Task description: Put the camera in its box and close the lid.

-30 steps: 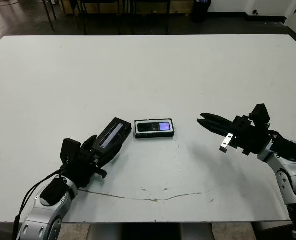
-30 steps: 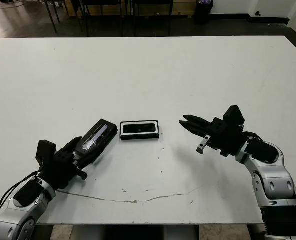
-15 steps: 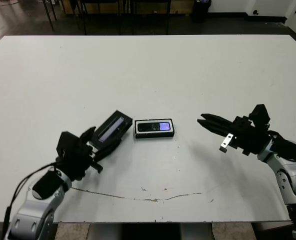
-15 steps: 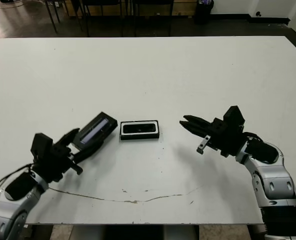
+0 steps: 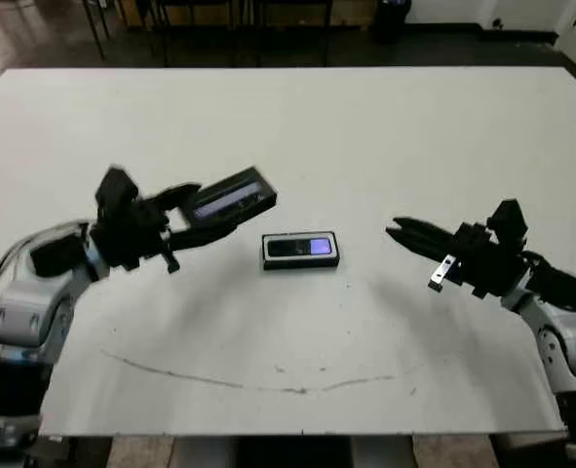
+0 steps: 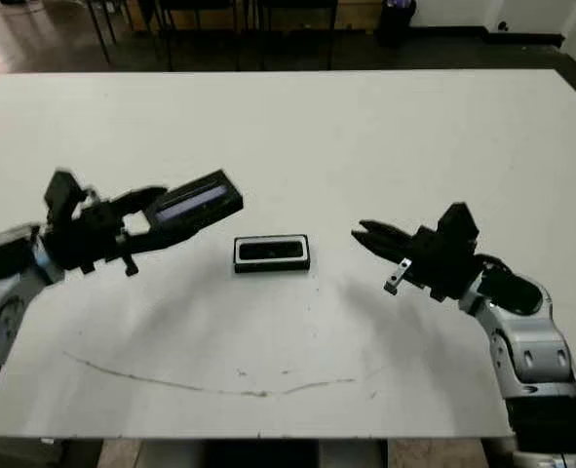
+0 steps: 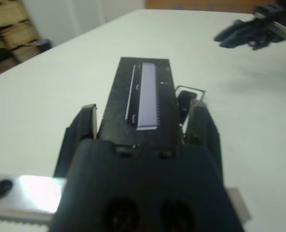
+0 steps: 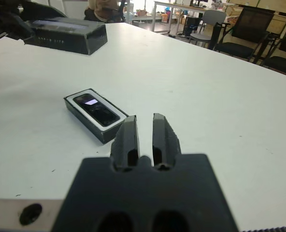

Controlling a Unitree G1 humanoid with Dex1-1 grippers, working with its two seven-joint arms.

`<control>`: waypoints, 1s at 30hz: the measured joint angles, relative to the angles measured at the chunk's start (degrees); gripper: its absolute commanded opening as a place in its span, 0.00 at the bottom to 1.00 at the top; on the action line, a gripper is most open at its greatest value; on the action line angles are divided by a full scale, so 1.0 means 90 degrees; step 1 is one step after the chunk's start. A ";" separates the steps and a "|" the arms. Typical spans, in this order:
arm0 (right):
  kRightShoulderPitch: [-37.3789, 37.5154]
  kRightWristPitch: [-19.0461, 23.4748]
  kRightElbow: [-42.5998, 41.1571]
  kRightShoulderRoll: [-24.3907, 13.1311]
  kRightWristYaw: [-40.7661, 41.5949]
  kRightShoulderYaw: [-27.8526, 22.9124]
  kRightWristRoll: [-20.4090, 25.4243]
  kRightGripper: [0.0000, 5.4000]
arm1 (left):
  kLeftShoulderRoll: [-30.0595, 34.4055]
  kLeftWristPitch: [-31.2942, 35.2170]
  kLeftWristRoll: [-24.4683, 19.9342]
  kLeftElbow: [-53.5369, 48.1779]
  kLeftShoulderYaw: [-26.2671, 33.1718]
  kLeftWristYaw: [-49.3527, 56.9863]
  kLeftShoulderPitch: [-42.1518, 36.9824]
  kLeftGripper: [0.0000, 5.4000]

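Gripping the lid above the table, left tool nears the box; right tool pinched together.

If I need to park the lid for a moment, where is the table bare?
Bare white table beyond the white-lined black box and along the near edge. Tight only around the box, between the left gripper holding the striped black lid and the right gripper.

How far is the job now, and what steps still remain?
Done: the camera lies inside the box. In hand: the left gripper holds the lid in the air, up and to the left of the box. Left: set the lid on the box. The right gripper is empty.
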 measured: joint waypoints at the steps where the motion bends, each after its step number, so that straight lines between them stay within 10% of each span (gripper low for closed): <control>1: -0.0005 0.0022 0.0011 -0.0007 -0.0001 -0.0006 -0.0001 0.00 | 0.0002 -0.0054 0.0103 0.0252 -0.0107 -0.0081 -0.0172 0.28; 30: -0.0223 -0.0007 0.0407 -0.0241 0.0111 0.0035 -0.0250 0.00 | -0.0955 -0.1514 0.1094 0.4923 -0.0694 -0.2025 -0.2286 0.28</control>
